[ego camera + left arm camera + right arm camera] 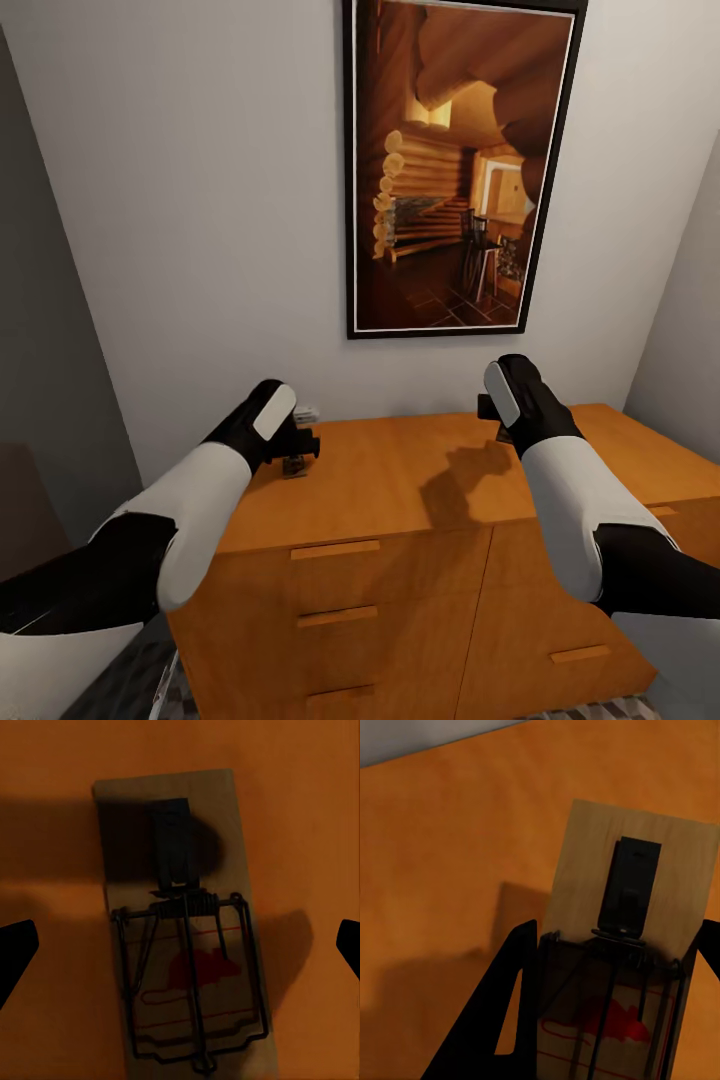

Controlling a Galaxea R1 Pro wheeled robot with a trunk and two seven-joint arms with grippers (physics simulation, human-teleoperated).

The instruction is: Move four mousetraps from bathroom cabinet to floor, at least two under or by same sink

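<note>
The orange-brown cabinet stands against the wall with both arms over its flat top. One mousetrap, a flat wooden slab with a wire spring and a red mouse print, lies on the top. My left gripper is open right above it, one dark fingertip at each side, well apart from it. In the head view the left gripper hangs low over this trap. My right gripper is shut on a second mousetrap, held above the top. The right gripper is mostly hidden behind its wrist.
A large framed picture hangs on the wall above the cabinet. A small pale thing lies by the wall behind my left wrist. Drawer fronts with bar handles face me. Patterned floor tiles show beside the cabinet's left corner.
</note>
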